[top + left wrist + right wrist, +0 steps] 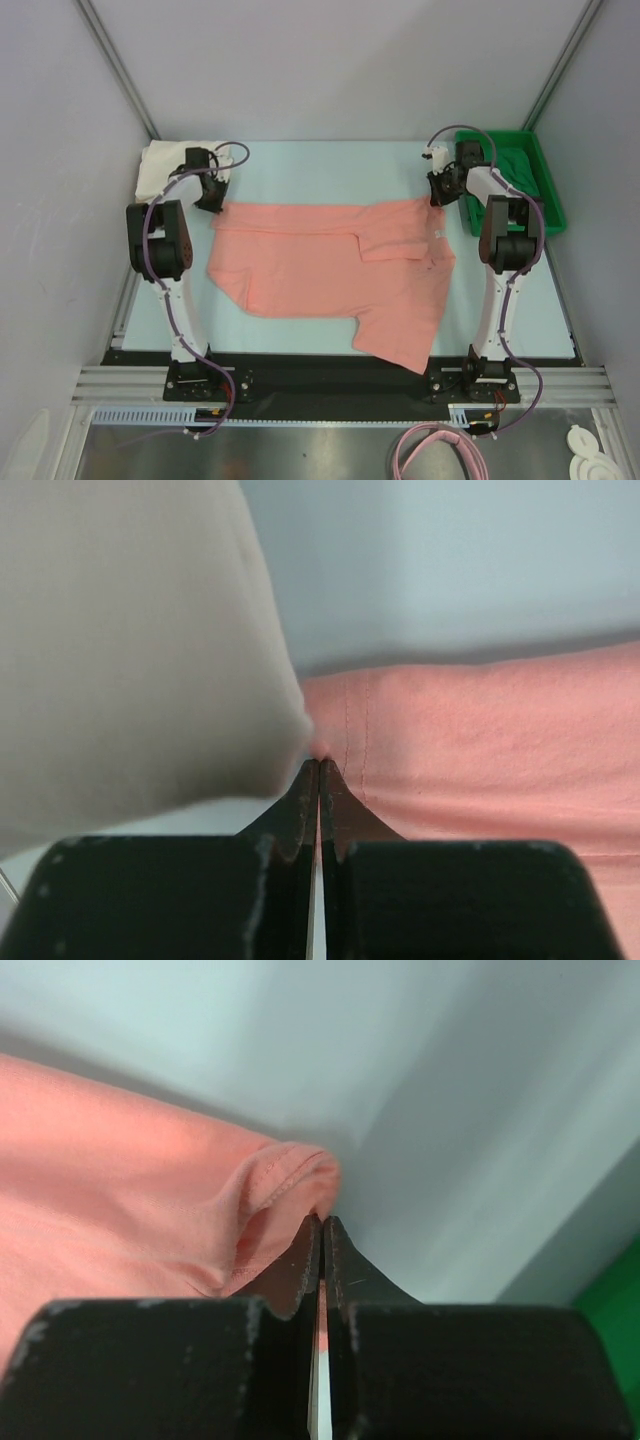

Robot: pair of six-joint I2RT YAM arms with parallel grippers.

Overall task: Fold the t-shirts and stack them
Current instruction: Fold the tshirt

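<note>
Salmon-pink t-shirt (330,265) is pinched at its far corners by left gripper (318,770) and right gripper (322,1225); both probably open next to let the corners go.

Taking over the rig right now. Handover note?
Left gripper: shut, pinching the far left corner of the salmon-pink t-shirt.
Right gripper: shut on that shirt's far right corner, at the shoulder.
Shirt lies spread mid-table, loosely, far side already folded in.
White t-shirt sits at the far left corner and looks folded.
Dark green t-shirt is in the green tray, far right.
Left to do: finish folding the pink one, stack it, then the green one.
</note>
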